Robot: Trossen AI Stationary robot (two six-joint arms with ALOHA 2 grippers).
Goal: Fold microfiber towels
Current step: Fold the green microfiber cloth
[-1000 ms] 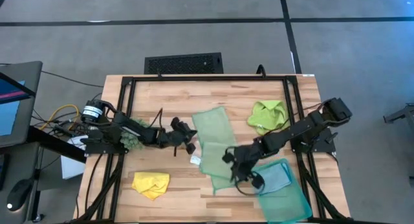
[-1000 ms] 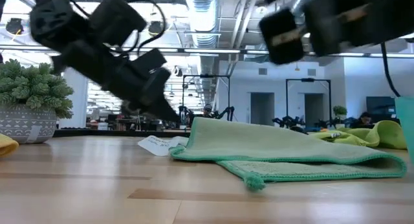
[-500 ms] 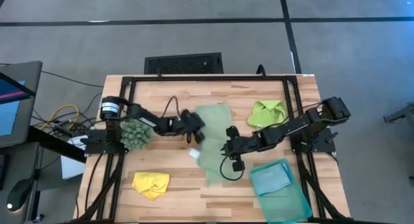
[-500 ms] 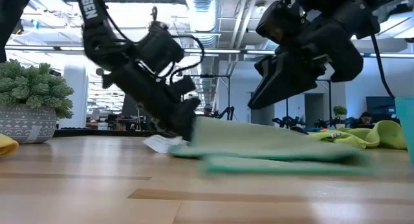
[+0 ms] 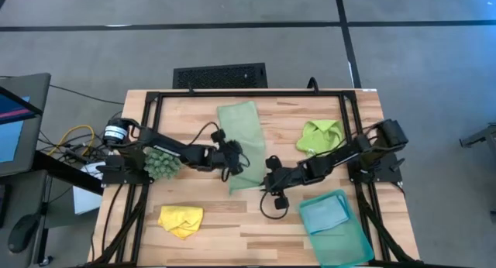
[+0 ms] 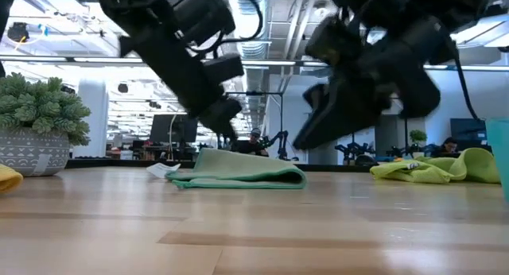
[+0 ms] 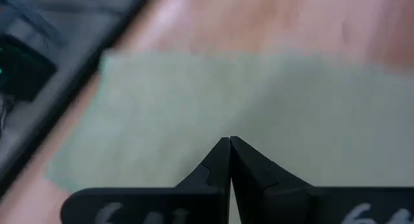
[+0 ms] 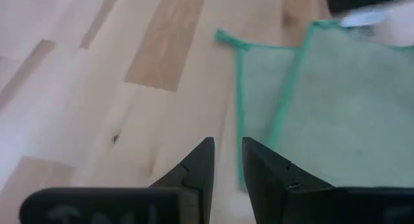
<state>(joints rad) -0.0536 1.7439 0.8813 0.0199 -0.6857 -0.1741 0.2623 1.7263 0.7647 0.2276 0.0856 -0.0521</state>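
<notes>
Now your sage towel [image 5: 242, 140] lies folded narrower; left hand [image 5: 232, 161] closed empty, right hand [image 5: 273, 192] slightly parted, empty.

sage towel [image 5: 242, 142]: I see it folded, mid-table
lime towel [image 5: 320, 136]: crumpled, right of it
yellow towel [image 5: 180, 219]: bunched, front-left
blue towel [image 5: 324, 215]: folded, front-right

sage green towel [image 5: 242, 144], lime towel [image 5: 320, 135], yellow towel [image 5: 180, 220], teal tray [image 5: 350, 241]

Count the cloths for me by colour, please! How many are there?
Pale green cloth: 1
Lime green cloth: 1
Yellow cloth: 1
Light blue cloth: 1
Total: 4 cloths
</notes>
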